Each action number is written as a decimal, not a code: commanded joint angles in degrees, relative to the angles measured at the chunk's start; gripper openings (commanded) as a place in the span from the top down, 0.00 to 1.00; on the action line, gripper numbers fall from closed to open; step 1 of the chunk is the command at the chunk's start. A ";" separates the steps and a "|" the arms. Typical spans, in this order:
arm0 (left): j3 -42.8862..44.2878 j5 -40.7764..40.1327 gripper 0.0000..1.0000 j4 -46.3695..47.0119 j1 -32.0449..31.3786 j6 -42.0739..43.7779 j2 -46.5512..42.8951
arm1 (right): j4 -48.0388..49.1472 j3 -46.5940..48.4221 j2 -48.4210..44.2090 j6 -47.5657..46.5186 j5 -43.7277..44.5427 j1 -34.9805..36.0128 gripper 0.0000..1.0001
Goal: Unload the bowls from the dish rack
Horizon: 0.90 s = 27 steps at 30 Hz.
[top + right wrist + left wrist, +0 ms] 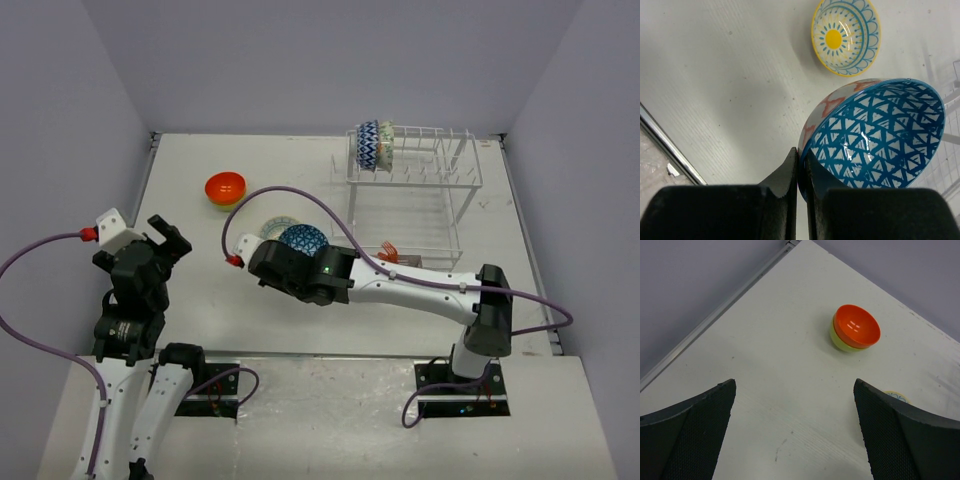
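Observation:
My right gripper [801,152] is shut on the rim of the red-pink patterned bowl [875,135], whose inside is blue triangles, and holds it above the table; from above, gripper [292,252] and bowl [303,240] are left of the dish rack [415,170]. The pale yellow bowl [846,36] lies on the table just beyond it. The blue-white zigzag bowl [369,147] and the green-white patterned bowl [386,146] stand on edge in the rack's top row. The orange bowl [856,326] sits nested in the lime-green bowl [840,341] at the far left. My left gripper [794,385] is open and empty, well short of that stack.
Orange utensils [390,249] lie at the rack's lower front, close to my right arm. The table's left edge rail [715,315] runs beside the stacked bowls. Grey walls enclose the table on three sides.

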 commanded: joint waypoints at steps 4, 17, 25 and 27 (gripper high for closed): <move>2.10 -1.90 0.00 0.57 -0.17 -1.18 -0.10 | -2.61 7.62 2.48 -2.16 4.81 1.94 1.00; 1.83 -1.64 0.00 0.83 -0.09 -0.74 -0.37 | 1.78 1.56 8.81 -1.19 -2.75 1.94 1.00; 1.75 -1.46 0.00 0.92 -0.09 -0.39 -0.11 | 3.10 1.64 14.17 -0.49 -6.26 1.76 1.00; 1.75 -1.46 0.00 0.92 -0.09 -0.48 -0.28 | 3.72 1.73 15.84 -0.67 -7.32 1.68 1.00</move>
